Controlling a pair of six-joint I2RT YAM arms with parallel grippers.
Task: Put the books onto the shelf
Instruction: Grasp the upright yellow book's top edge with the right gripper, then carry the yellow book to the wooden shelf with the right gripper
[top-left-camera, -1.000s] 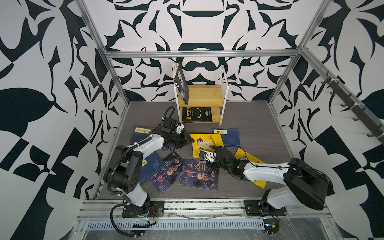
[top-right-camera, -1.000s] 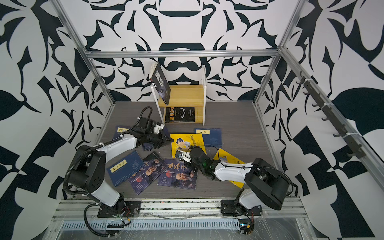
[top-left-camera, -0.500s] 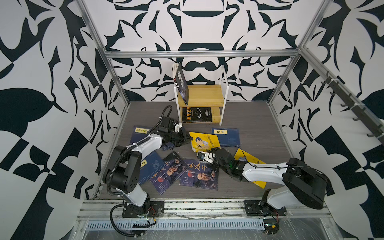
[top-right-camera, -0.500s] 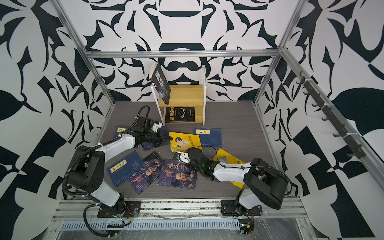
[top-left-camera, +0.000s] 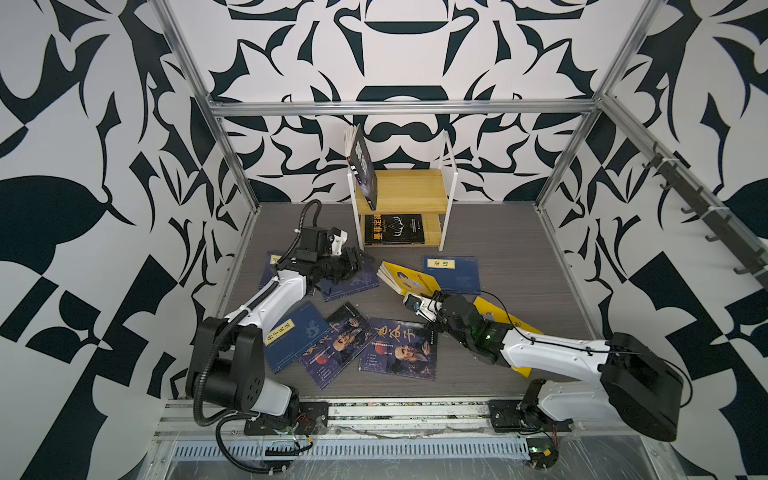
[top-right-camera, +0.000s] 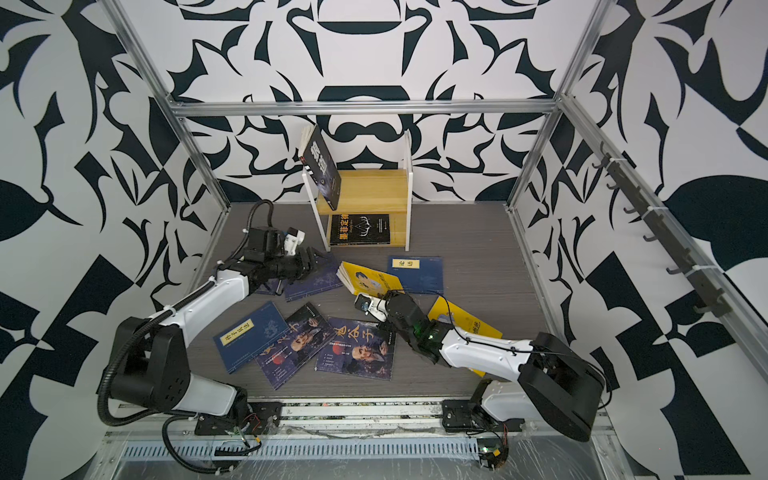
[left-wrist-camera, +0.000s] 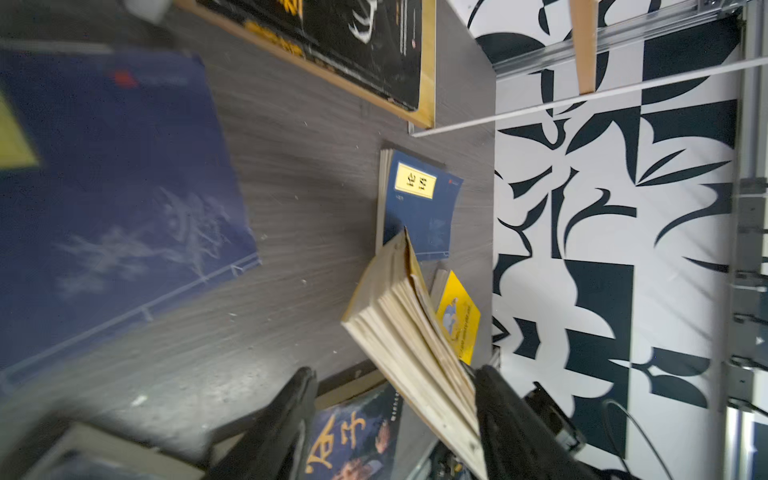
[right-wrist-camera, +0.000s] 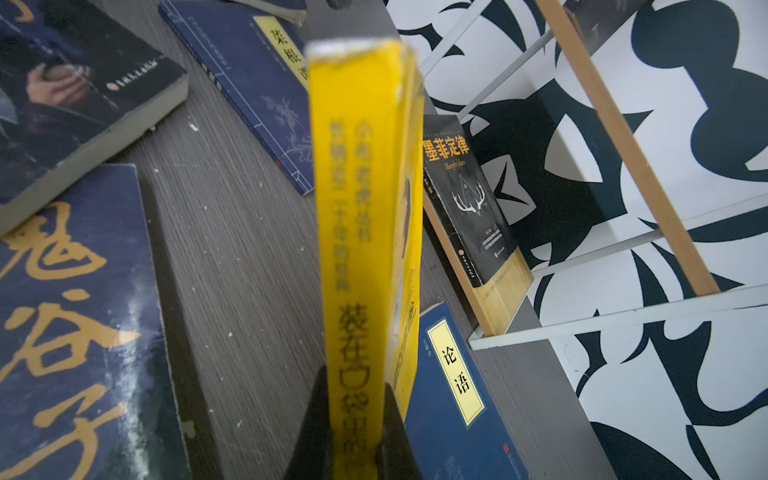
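Observation:
My right gripper (right-wrist-camera: 353, 419) is shut on the spine of a yellow book (right-wrist-camera: 353, 174), which it holds on edge, tilted above the floor (top-left-camera: 409, 279). My left gripper (left-wrist-camera: 395, 407) is open just left of it (top-left-camera: 358, 262), and the book's page edge (left-wrist-camera: 415, 345) runs past one finger. The shelf (top-left-camera: 405, 191) stands at the back, with a black book (top-left-camera: 362, 166) leaning on its top board and another (top-left-camera: 394, 228) lying flat on the lower one. Several more books lie on the floor: a navy one (top-left-camera: 453, 272), a second yellow one (top-left-camera: 498, 316) and two portrait covers (top-left-camera: 399, 347).
Three more navy books (top-left-camera: 349, 282) (top-left-camera: 291, 336) lie under and beside the left arm. Patterned walls and an aluminium frame (top-left-camera: 232, 158) close in the floor on three sides. Bare grey floor (top-left-camera: 519, 249) lies right of the shelf.
The right gripper shut on the yellow book's spine and raised it off the floor. The left gripper then opened and let go of its page edge.

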